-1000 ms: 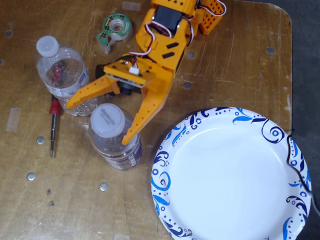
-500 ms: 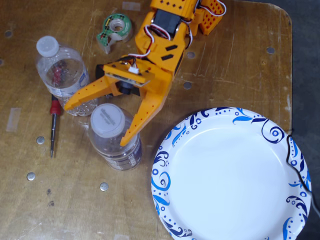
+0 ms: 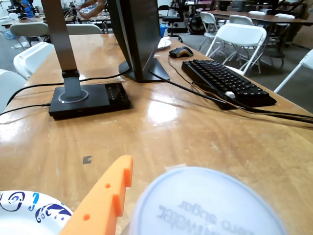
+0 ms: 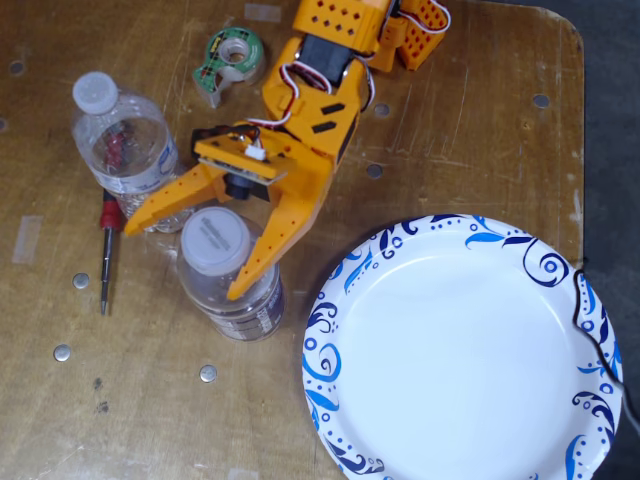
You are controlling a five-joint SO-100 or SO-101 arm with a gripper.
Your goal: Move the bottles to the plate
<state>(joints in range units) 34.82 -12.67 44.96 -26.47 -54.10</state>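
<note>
Bottles: 2, both standing upright on the wooden table [image 4: 470, 110], left of the plate [image 4: 460, 350] in the fixed view. Wider bottle [image 4: 228, 275] sitting just beside the plate's left rim, not on it, white cap facing the camera. Slimmer bottle [image 4: 125, 140] standing up and to the left, well apart from the plate.

Gripper [image 4: 185, 262] reaching level over the wider bottle, spread wide, straddling its cap. Finger nearer the plate lying across the bottle's shoulder in the fixed view, possibly touching; actual contact hard to confirm from above. Other finger [image 4: 165, 205] passing between the 2 bottles, tip overlapping the base of the slimmer one. Not clamping anything.

Looming large and blurred at the bottom of the wrist view, the wider bottle's cap [image 3: 208, 203], with 1 orange finger [image 3: 105, 198] just left of it and a slice of plate rim [image 3: 27, 208] in the corner.

Lying left of the bottles, a red-handled screwdriver [image 4: 107, 245]; sitting near the arm's base, a tape roll [image 4: 230, 60]. Standing farther along the table in the wrist view, a keyboard [image 3: 227, 81] and a monitor stand [image 3: 139, 46].
</note>
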